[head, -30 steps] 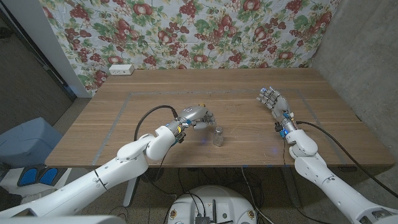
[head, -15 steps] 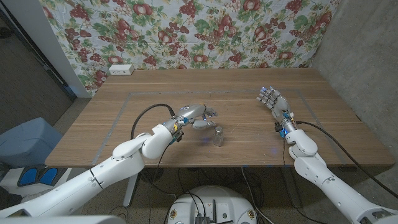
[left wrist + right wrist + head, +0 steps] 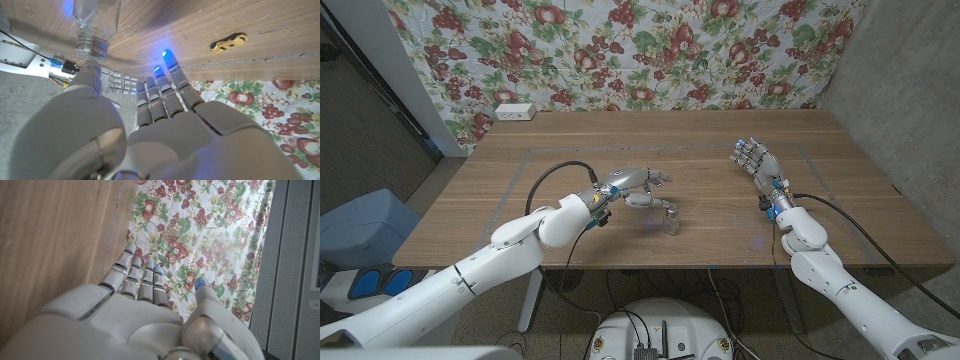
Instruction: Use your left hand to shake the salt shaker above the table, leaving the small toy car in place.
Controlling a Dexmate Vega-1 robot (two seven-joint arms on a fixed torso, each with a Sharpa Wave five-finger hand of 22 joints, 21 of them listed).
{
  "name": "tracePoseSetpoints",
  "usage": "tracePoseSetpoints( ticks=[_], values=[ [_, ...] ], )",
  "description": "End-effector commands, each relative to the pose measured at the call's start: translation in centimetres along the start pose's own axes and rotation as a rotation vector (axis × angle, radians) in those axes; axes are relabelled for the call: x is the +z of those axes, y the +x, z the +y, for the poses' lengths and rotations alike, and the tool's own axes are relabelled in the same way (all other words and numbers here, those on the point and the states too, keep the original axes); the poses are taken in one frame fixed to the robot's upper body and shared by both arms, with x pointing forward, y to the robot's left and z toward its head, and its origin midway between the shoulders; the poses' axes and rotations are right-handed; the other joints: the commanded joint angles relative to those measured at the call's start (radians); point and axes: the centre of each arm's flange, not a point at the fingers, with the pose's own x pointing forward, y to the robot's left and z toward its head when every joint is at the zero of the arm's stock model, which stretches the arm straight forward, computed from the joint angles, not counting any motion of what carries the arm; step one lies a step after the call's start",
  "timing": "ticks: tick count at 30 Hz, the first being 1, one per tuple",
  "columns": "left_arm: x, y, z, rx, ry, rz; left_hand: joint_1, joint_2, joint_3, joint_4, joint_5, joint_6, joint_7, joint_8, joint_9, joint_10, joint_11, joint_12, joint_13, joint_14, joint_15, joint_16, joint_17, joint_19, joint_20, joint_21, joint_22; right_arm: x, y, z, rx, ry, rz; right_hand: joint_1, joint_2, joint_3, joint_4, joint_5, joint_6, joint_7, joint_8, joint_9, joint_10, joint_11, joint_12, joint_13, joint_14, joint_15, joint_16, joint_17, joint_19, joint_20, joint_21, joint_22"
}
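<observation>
A small glass salt shaker with a metal cap stands upright near the table's front middle. My left hand hovers just to its left and behind it, fingers stretched out and apart, holding nothing. In the left wrist view the thumb reaches close to the shaker's cap; I cannot tell if they touch. A small yellow toy car lies on the wood beyond the fingertips. My right hand stands at the right, fingers up and spread, with nothing in it.
A white box sits at the table's back left corner, in front of the floral cloth. A grey wall runs along the right side. A blue object stands on the floor at the left.
My left hand's fingers have uncurled and stretched out beside the shaker. The shaker and my right hand have stayed where they were.
</observation>
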Motion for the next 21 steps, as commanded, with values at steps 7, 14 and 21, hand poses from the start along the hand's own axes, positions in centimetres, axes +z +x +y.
tracePoseSetpoints(
  ticks=[7, 14, 21],
  values=[
    [-0.6, 3.1, -0.9, -0.226, -0.106, -0.108, 0.102, 0.033, 0.039, -0.037, 0.017, 0.02, -0.019, 0.008, -0.002, 0.0, -0.044, 0.017, -0.018, -0.005, -0.024, 0.009, -0.005, 0.021, -0.021, -0.013, -0.004, 0.2, -1.0, 0.1, -0.021, -0.006, -0.005, -0.003, -0.002, -0.004, 0.002, -0.007, -0.001, -0.002, 0.001, 0.003, 0.002, 0.0, 0.006, 0.002, 0.005, 0.007, 0.001, 0.0, 0.009, 0.003, -0.007, 0.006],
    [-0.2, 3.5, -1.0, -0.244, -0.087, -0.123, 0.132, 0.021, 0.031, -0.031, 0.013, 0.093, -0.004, 0.032, -0.001, 0.083, -0.045, 0.044, -0.029, 0.041, -0.038, 0.032, -0.006, 0.035, -0.027, -0.018, -0.004, 0.3, -1.7, -0.2, -0.045, -0.003, -0.011, -0.007, -0.003, -0.006, 0.004, -0.008, -0.002, -0.002, 0.0, 0.003, 0.001, -0.002, 0.005, 0.002, 0.006, 0.009, 0.001, 0.0, 0.007, 0.004, -0.008, 0.006],
    [-0.4, 3.0, -1.2, -0.233, -0.112, -0.109, 0.202, 0.051, 0.046, -0.026, 0.019, 0.188, 0.014, 0.055, 0.001, 0.177, -0.064, 0.06, -0.036, 0.073, -0.057, 0.05, -0.002, 0.035, -0.027, -0.026, -0.001, 0.1, -1.8, -0.2, -0.045, -0.001, -0.008, -0.011, -0.003, -0.007, 0.005, -0.009, -0.001, -0.002, 0.001, 0.003, 0.002, -0.001, 0.006, 0.002, 0.006, 0.01, 0.001, 0.001, 0.008, 0.005, -0.009, 0.006]
  ],
)
